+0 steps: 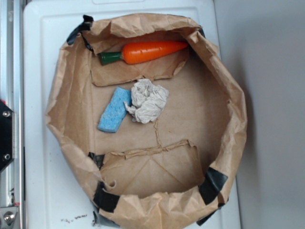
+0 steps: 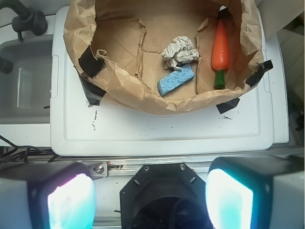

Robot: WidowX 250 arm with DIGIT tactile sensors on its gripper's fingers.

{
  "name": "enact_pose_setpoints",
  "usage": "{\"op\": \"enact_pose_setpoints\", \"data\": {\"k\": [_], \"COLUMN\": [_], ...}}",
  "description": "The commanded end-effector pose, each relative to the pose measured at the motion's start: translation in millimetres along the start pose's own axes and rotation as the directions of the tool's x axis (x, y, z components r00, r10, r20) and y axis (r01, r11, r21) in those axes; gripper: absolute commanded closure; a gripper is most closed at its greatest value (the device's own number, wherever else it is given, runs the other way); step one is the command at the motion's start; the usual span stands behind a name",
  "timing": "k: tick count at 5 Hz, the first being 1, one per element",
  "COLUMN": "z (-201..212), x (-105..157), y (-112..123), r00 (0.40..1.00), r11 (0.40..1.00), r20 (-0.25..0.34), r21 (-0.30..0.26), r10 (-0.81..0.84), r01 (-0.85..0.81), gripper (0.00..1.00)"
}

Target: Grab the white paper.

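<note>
The white paper (image 1: 148, 100) is a crumpled off-white wad lying on the floor of the big brown paper bag (image 1: 224, 143), touching the blue sponge (image 1: 114, 110) on its left. It also shows in the wrist view (image 2: 180, 51), far from my gripper (image 2: 150, 198). My gripper is open and empty, its two pads wide apart at the bottom of the wrist view, above the robot's black base and well outside the bag. The gripper does not show in the exterior view.
An orange toy carrot (image 1: 145, 51) lies at the bag's far side. The bag's tall crumpled walls ring the objects and are taped with black tape (image 1: 212, 183) to a white plastic surface (image 1: 43, 157). A sink (image 2: 24, 81) lies to the left in the wrist view.
</note>
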State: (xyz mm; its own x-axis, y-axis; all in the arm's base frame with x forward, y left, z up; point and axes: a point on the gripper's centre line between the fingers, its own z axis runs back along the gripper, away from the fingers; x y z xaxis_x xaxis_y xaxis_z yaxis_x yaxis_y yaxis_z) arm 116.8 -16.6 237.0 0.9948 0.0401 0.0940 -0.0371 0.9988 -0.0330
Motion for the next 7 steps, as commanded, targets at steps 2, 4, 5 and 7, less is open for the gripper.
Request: {"op": "enact_pose_setpoints", "data": {"k": [2, 4, 5, 7], "z": [0, -10, -31, -80], "x": [21, 61, 79, 103], "y": [-7, 13, 30, 34], "r00": [0.999, 0.998, 0.997, 0.999], "r11": [0.999, 0.996, 0.995, 0.997], "r20": [-0.027, -0.02, -0.021, -0.035], "r21": [0.002, -0.061, -0.075, -0.072], "r10": [0.048, 0.062, 0.068, 0.003], "r01": [-0.047, -0.063, -0.07, -0.005], "gripper": [0.0, 0.0, 0.0, 0.0]}}
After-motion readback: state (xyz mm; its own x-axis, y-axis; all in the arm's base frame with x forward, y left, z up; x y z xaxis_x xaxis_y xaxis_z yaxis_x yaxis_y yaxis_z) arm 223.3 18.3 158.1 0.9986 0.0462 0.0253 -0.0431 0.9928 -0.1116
